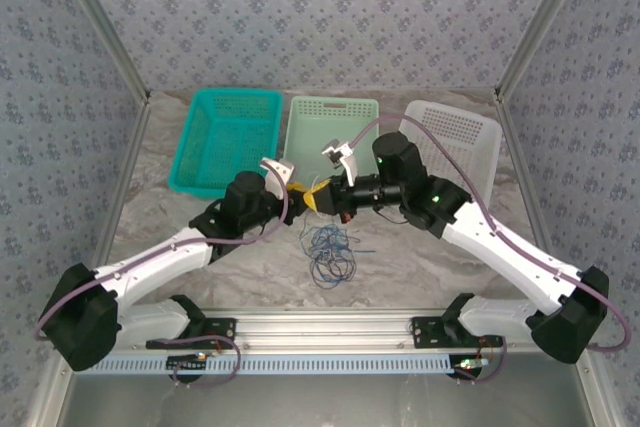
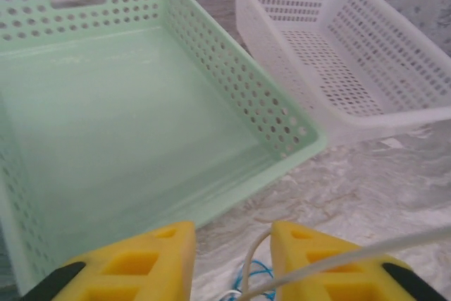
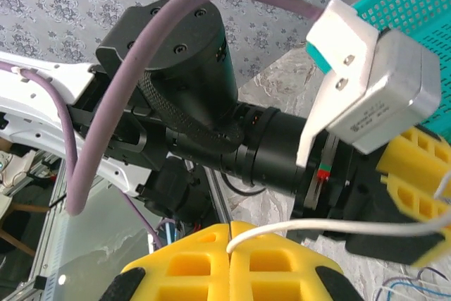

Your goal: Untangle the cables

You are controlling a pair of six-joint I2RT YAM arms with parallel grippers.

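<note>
The cables lie as a loose tangle of blue (image 1: 328,243) and dark thin wires on the table in front of both grippers. A whitish-cream cable (image 3: 338,225) runs slack from my right gripper (image 3: 230,236), whose yellow jaws are shut on its end, across to one of the left gripper's yellow fingers (image 3: 421,174). In the top view the right gripper (image 1: 323,197) and left gripper (image 1: 303,194) nearly touch tip to tip above the tangle. My left gripper (image 2: 232,236) has its jaws apart; the white cable (image 2: 256,259) passes through the gap against the right finger, with blue cable (image 2: 262,273) below.
Three baskets stand in a row at the back: teal (image 1: 235,95), pale green (image 1: 333,102) and white (image 1: 455,132). The green basket (image 2: 239,61) and white basket (image 2: 352,68) sit just beyond the left fingers. The left arm's black wrist (image 3: 197,82) crowds the right gripper.
</note>
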